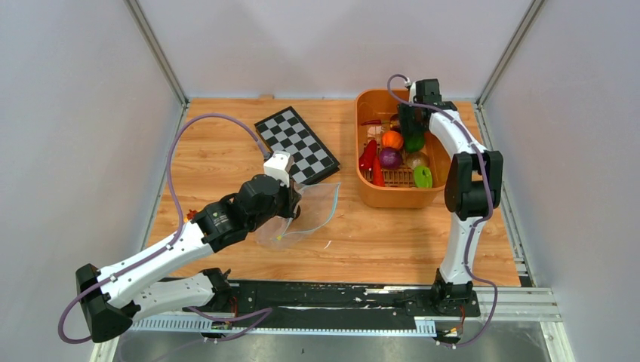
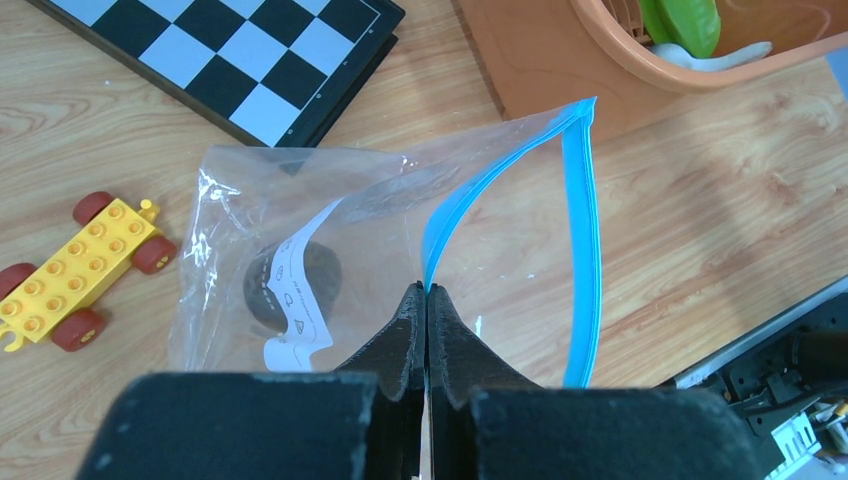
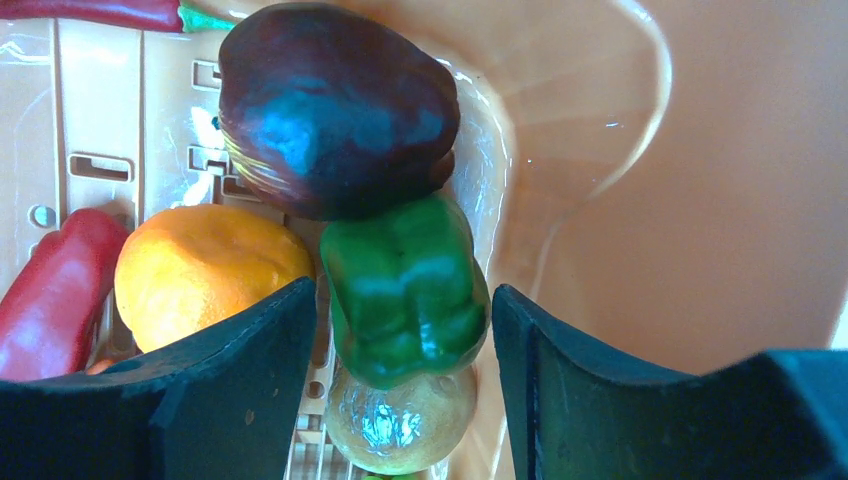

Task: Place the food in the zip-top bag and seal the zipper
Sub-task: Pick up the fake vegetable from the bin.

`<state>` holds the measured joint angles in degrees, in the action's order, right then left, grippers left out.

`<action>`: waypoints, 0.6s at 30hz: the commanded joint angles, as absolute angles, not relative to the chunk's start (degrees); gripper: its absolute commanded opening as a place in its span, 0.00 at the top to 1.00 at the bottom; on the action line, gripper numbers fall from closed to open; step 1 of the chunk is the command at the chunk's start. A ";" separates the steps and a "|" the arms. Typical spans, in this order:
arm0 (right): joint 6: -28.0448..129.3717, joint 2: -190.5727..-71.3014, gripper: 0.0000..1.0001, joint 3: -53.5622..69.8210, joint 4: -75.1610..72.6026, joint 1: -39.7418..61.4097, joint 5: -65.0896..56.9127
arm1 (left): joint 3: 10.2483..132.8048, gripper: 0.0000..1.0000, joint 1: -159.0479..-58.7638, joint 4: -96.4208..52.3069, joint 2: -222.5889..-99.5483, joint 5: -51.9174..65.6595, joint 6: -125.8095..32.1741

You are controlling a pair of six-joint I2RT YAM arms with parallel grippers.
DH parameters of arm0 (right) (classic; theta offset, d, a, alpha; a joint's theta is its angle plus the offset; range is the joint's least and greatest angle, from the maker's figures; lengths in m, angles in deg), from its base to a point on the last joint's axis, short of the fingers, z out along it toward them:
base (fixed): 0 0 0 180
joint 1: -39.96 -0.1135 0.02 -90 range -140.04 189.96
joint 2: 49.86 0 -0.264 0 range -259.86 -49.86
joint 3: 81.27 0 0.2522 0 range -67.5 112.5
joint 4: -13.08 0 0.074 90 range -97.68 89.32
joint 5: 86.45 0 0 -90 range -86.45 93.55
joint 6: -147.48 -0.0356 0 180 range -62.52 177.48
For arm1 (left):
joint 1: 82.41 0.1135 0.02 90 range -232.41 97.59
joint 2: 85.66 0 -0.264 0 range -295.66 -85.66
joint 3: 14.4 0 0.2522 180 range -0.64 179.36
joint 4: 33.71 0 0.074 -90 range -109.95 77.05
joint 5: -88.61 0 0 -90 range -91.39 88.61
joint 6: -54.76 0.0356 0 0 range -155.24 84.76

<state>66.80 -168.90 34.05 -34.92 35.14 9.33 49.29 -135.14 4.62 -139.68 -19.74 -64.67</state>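
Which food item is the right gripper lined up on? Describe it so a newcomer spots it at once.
Find the orange basket on the right, where the right gripper reaches in. Between its open fingers lies the green pepper, with a dark fruit, an orange and a pale one around it. Only it is green and lobed.

Top view: bright, even overhead light; faint soft shadows beneath arms on table [image 1: 392, 241]. Left wrist view: sharp; broad soft shadow across wood at right; small glints on zip-top bag [image 2: 240, 200]. Right wrist view: warm orange cast; white glare on dark fruit [image 3: 335, 110] and green pepper [image 3: 405, 290]; right gripper fingers [image 3: 220, 400] slightly soft at bottom.
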 commanded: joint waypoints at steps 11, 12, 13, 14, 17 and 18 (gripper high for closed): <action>66.66 -173.34 0.38 39.81 -38.57 35.65 8.36 | 48.75 1.00 -134.80 3.92 -136.96 -18.78 -64.51; 66.35 -173.18 0.43 39.81 -38.71 35.68 8.83 | 48.75 1.00 -134.72 3.89 -136.98 -18.78 -64.51; 66.08 -172.75 0.47 39.72 -38.53 35.72 8.98 | 48.80 1.00 -134.80 3.81 -136.96 -18.78 -64.46; 65.89 -172.16 0.51 39.52 -38.42 35.73 8.76 | 48.76 1.00 -134.79 3.76 -137.05 -18.86 -64.37; 65.33 -169.15 0.61 38.35 -37.60 35.65 6.92 | 49.04 1.00 -134.79 3.60 -137.50 -18.76 -64.08; 65.16 -167.95 0.65 37.94 -37.58 35.65 6.27 | 49.21 1.00 -134.79 3.65 -137.78 -18.58 -64.02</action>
<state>66.43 -172.77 37.57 -38.11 35.67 8.48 48.98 -135.11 4.97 -137.93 -19.19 -64.65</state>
